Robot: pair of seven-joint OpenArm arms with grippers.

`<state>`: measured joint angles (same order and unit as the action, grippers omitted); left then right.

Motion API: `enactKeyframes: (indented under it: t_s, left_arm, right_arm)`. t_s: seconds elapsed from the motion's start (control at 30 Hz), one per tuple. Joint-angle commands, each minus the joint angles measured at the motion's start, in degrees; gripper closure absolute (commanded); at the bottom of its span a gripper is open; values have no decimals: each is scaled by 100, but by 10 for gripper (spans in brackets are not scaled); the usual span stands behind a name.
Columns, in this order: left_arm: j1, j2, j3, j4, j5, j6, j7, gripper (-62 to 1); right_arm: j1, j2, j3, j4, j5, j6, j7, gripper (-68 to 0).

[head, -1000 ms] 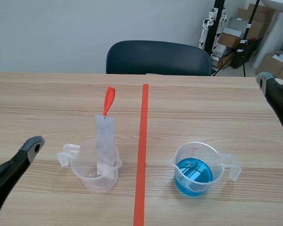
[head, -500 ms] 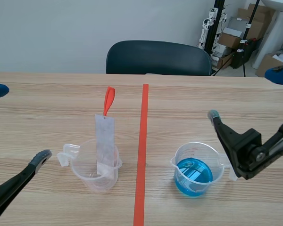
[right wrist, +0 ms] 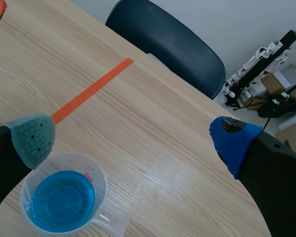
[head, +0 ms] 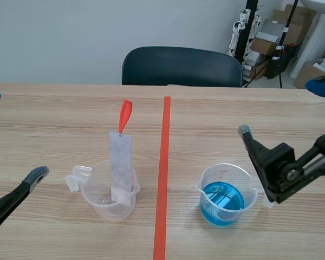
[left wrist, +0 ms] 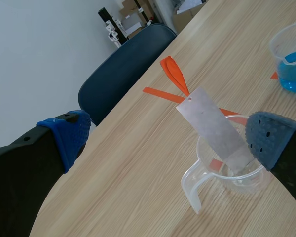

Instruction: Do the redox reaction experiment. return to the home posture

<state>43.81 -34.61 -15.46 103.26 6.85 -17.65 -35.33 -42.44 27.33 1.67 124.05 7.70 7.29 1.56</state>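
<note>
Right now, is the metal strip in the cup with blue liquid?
No, the metal strip leans in the other measuring cup, across the tape line.

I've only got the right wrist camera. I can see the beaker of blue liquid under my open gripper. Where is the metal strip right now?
Observer: The metal strip stands tilted in a clear beaker, across the red tape line from your blue-liquid beaker.
Operator: Is the left gripper holding that strip?
Observer: No. The left gripper is open, and in the scene view it sits low at the table's left, apart from the clear beaker.
Operator: Anything attached to the strip?
Observer: Yes, an orange tag sticks up from its upper end.
</note>
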Motion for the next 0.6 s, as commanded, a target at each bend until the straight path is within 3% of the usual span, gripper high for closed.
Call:
enactKeyframes:
  t_s: [0.0, 0.57]
  left_arm:
    - [0, 15, -4, 50, -76, 31, -55, -623]
    - [-2, 31, -4, 52, -76, 33, -66, -623]
  right_arm:
    - [68, 59, 94, 90, 15, -48, 188, -679]
    - [164, 59, 101, 87, 17, -186, 151, -679]
